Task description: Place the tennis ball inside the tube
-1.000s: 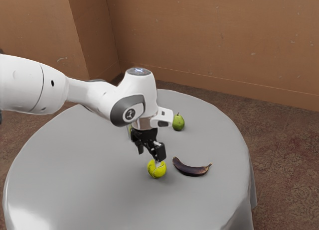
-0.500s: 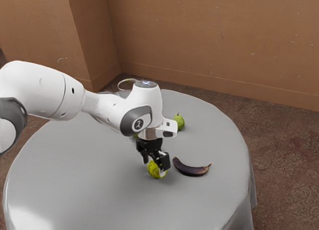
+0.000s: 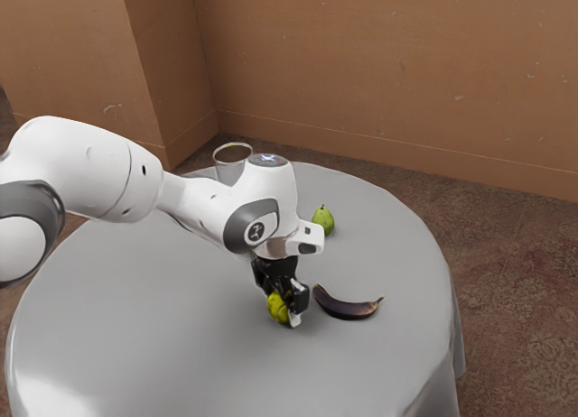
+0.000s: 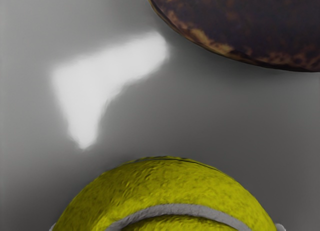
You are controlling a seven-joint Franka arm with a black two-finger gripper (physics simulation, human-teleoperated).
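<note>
Yellow tennis ball, lower centre of the frame: grasping stage.
Tool at ball, grip unconfirmed; next, secure it, then lift towards clear tube, upper left.

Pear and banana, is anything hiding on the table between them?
No, just bare gray tablecloth between the pear and the banana. The exterior view shows that.

A round table under a smooth grey cloth carries the things. With twelve at the exterior view's top, the tennis ball sits just off the middle toward four o'clock. From it, a dark banana lies near at three, a green pear farther off at one, and a clear tube at eleven, its foot hidden.
</note>
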